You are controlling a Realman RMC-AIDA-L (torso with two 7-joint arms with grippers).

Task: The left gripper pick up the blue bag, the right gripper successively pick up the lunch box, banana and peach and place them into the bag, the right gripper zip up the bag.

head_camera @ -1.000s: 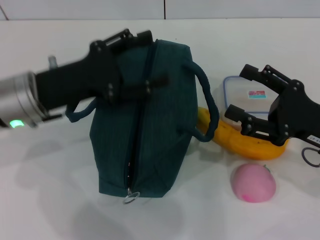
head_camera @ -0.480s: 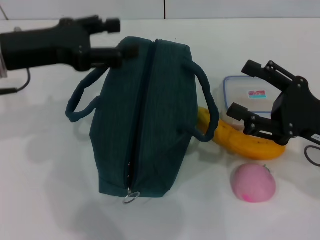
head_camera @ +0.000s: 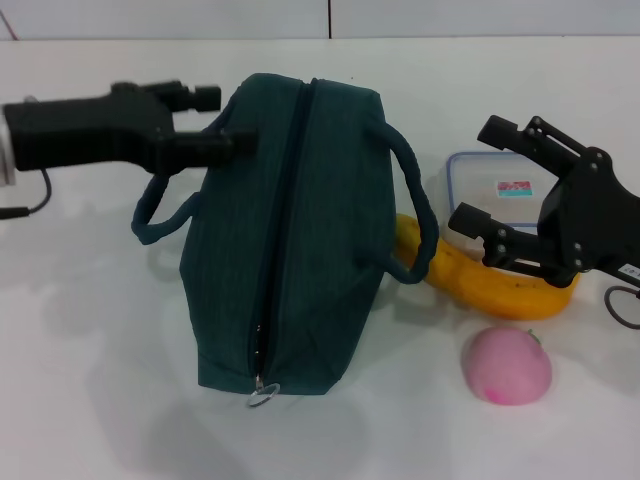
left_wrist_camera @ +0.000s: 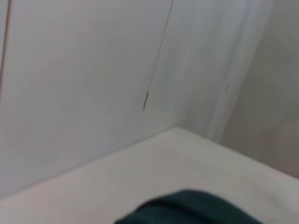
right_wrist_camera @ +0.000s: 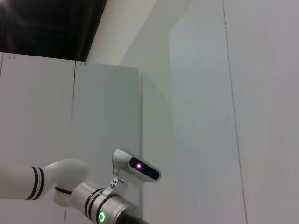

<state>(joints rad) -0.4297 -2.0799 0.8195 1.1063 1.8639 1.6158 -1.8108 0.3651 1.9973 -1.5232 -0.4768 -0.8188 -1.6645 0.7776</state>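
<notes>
Two open black jaws on the left gripper (head_camera: 222,120) straddle no handle of the soft teal-blue fabric bag (head_camera: 290,230), so closing now risks grabbing nothing, while the spread-fingered right gripper (head_camera: 480,190) hovers over the long yellow-orange banana (head_camera: 480,280)

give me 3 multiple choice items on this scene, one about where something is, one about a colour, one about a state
1. Where does the banana lie?
A. between the blue bag and the lunch box
B. inside the blue bag
C. on the bag's left-arm side

2. What colour is the peach?
A. green
B. pale pink
C. dark blue

3. How is the zipper of the blue bag?
A. fully undone, lining showing
B. closed along its length, ring pull at the near end
C. torn off

Answers:
1 A: the banana lies beside the bag, in front of the lunch box, under the open right gripper.
2 B: the fruit is pink with a darker tip.
3 B: the seam is shut and the ring pull is at the near end; the open left gripper is at the bag's far corner.
</notes>
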